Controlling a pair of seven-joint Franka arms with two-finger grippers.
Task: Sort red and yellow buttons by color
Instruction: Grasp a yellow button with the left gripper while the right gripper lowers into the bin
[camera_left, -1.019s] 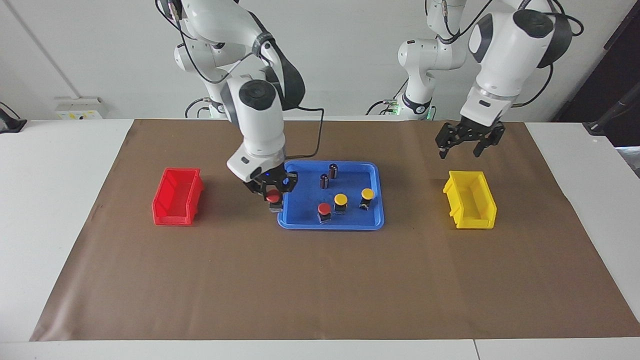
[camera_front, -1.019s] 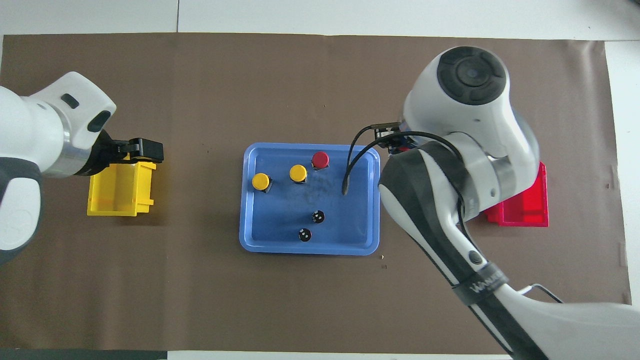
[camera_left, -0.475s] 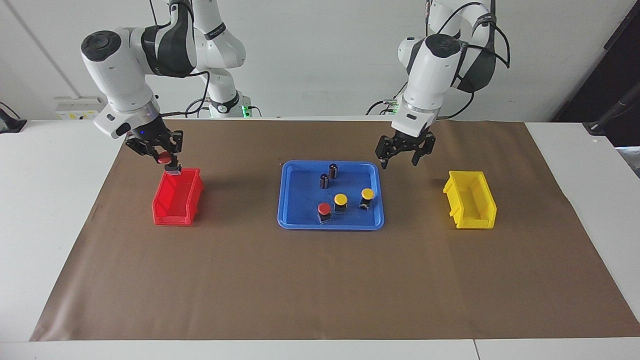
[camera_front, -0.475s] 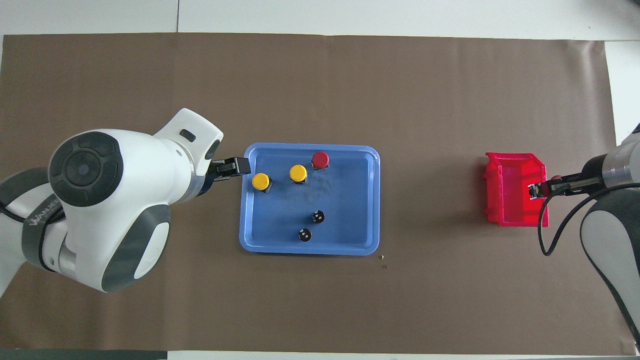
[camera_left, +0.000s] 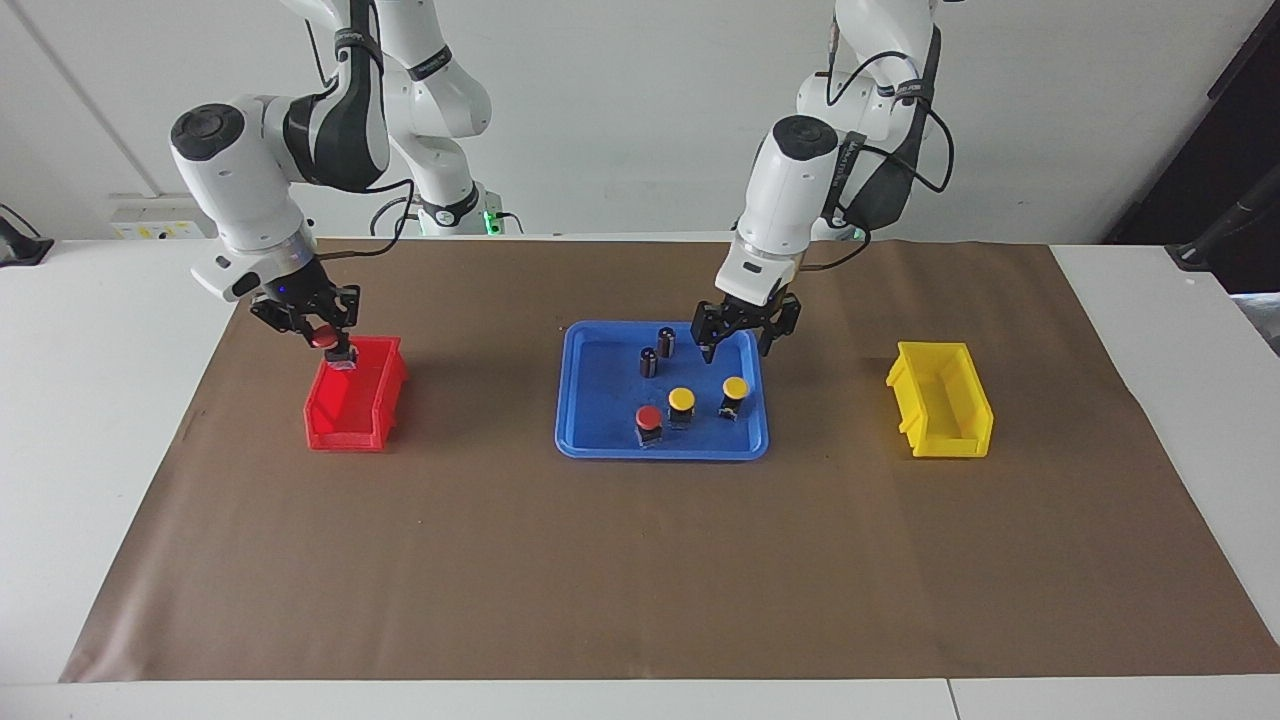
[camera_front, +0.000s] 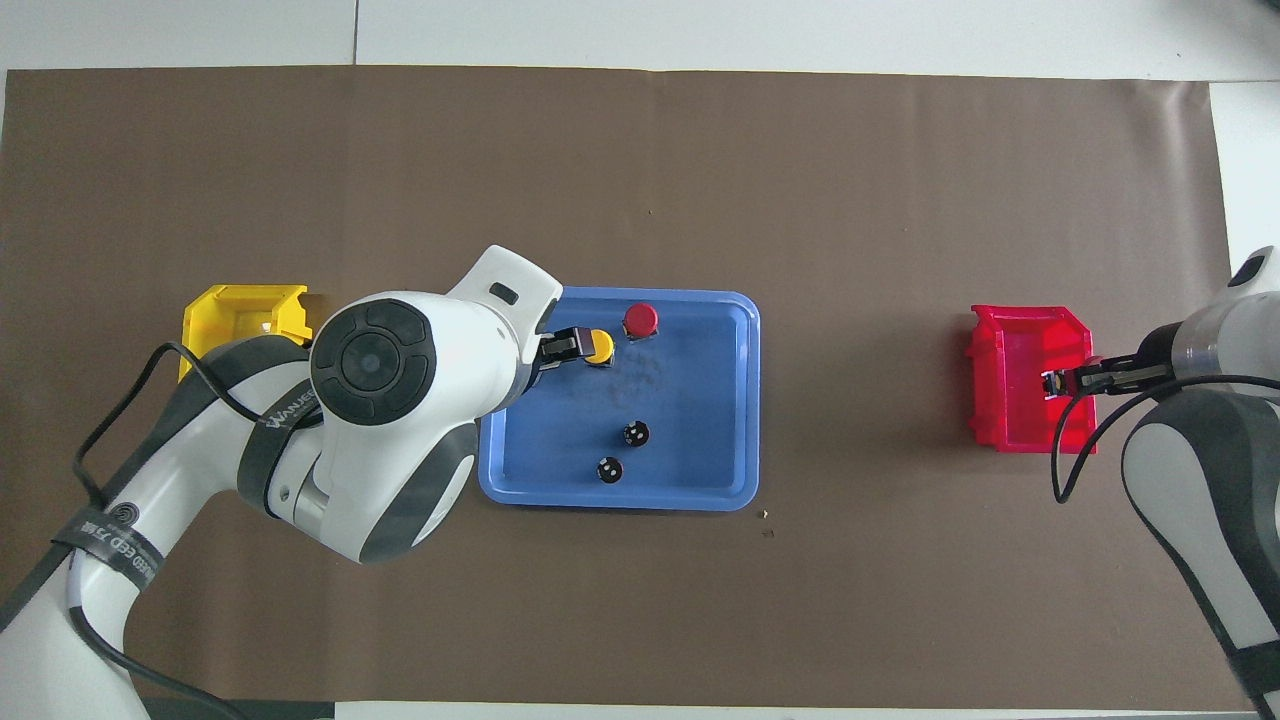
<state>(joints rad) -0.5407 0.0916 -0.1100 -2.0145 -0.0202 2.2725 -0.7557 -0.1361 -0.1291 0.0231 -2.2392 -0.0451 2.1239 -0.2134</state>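
Since half a second ago we see the left gripper (camera_left: 737, 338) swing in from the blue tray's (camera_left: 578, 425) edge to hang over its interior, jaws spread wide, while the right gripper (camera_left: 318, 330) barely shifts above the red bin (camera_left: 352, 405).

Right gripper is clamped on a red button (camera_left: 323, 339), poised over the bin's outer side edge; we judge release comes next. We cannot see anything lying inside the red bin. The yellow bin (camera_left: 940, 412), near the left arm's end of the table, looks empty.

In the tray remain two yellow buttons (camera_left: 682, 405) (camera_left: 735, 395) and one red button (camera_left: 649, 425), all upright along the edge farthest from the robots, plus two dark cylinders (camera_left: 657, 352) toward the edge nearest the robots. Both yellow buttons lie about as far from the robots as the left gripper, below it, which arm is plainly the nearer. Seen from overhead, its tip (camera_front: 562, 346) overlaps the middle yellow cap, so we judge a short descent is what the pick calls for.
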